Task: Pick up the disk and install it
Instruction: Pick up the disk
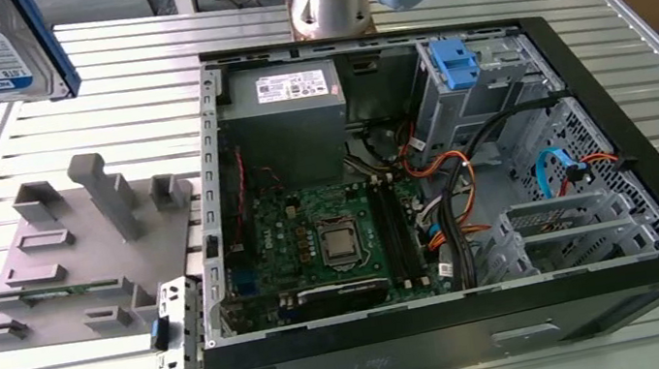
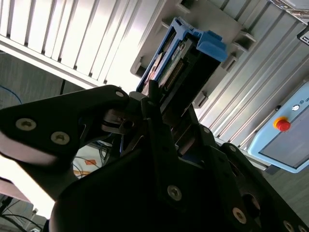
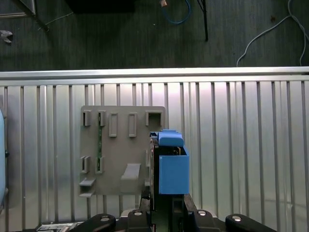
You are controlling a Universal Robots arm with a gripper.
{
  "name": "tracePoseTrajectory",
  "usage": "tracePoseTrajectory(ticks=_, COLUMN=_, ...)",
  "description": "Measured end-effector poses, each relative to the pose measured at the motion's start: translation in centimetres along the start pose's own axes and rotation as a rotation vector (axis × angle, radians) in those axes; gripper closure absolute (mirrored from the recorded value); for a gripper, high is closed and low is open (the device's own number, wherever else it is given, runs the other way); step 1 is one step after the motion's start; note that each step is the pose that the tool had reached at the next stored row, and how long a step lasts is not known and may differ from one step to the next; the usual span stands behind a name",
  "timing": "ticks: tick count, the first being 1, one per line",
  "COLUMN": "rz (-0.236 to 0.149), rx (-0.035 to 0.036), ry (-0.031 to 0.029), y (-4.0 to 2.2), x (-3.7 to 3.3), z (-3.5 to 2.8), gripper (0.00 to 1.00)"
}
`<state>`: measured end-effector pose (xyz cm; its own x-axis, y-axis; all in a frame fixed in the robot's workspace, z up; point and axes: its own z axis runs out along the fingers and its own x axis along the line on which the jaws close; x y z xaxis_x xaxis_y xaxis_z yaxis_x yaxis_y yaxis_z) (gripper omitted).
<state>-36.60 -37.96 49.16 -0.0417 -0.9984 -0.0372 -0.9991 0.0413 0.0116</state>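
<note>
We see the gripper (image 2: pixel 171 110) closed on the disk (image 2: pixel 179 60). In the second wrist view its black fingers (image 2: pixel 153 104) press against the drive's flat sides, though the contact itself is partly hidden by the gripper body, so we judge the grip mainly from how the drive stands clear of everything else. In the exterior view the disk (image 1: pixel 2 42) hangs high in the air at that view's upper left, above the slatted metal table (image 1: pixel 621 33) and well apart from the open computer case (image 1: pixel 649 225). Its white-and-blue label faces the camera, with a barcode strip and lines of small print that we leave unread. The blue bracket runs along its edge on the exterior view's right. In the first wrist view the disk (image 3: pixel 171 164) is seen end-on, blue tab outward, over the grey fixture plate (image 3: pixel 120 145) with its empty slots. Inside the case, a grey metal box (image 1: pixel 289 132) carries a white sticker (image 1: pixel 275 85) of fine print. A bare blue clip (image 1: pixel 452 63) sits at the drive bay near the far wall, and the green motherboard (image 1: pixel 311 236) lies on the floor of the case. In the second wrist view a pale handheld panel (image 2: pixel 285 145) with a red button (image 2: pixel 282 124) lies on the slatted table.
</note>
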Motion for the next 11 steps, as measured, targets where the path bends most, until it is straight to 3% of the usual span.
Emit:
tracePoseTrajectory(ticks=6, rz=0.0, rx=-0.0001, ry=0.0, y=-1.3, x=-0.05, z=-0.02, gripper=0.65)
tracePoseTrajectory(ticks=11, rz=0.0, rx=-0.0001, ry=0.0001, y=-1.9, x=-0.08, z=-0.03, gripper=0.65)
